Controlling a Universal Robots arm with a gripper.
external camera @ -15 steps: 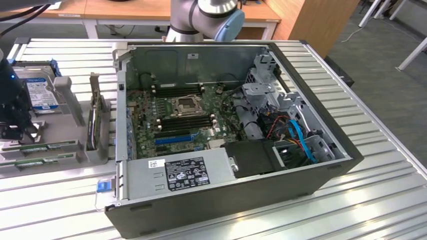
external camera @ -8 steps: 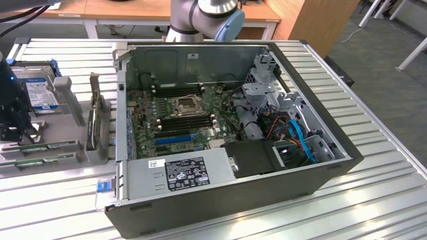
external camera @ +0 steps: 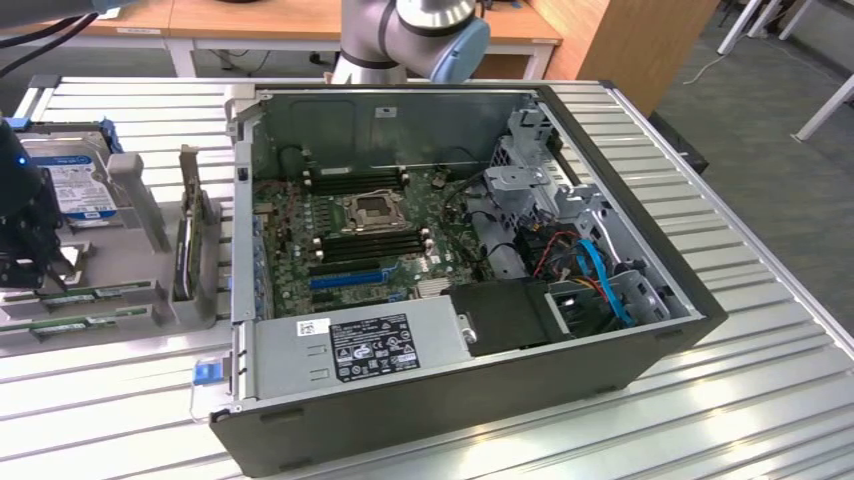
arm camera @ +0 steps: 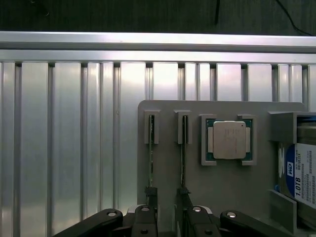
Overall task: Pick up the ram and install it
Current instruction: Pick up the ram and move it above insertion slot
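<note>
In the exterior view, you see the open computer case on the slatted metal bench, with the motherboard exposed inside. At the exterior view's far left, the gripper hangs over the grey fixture tray. The two green ram sticks sit in that tray at the lower left of the frame, just under the gripper. A hard drive stands behind them.

In the wrist view, you look straight down on the tray. One ram stick and the other ram stick stand on edge in neighbouring slots, beside a processor and the hard drive. The fingers are only partly open and hold nothing. Each tip lines up with the end of one stick, but you cannot tell whether they touch.
</note>
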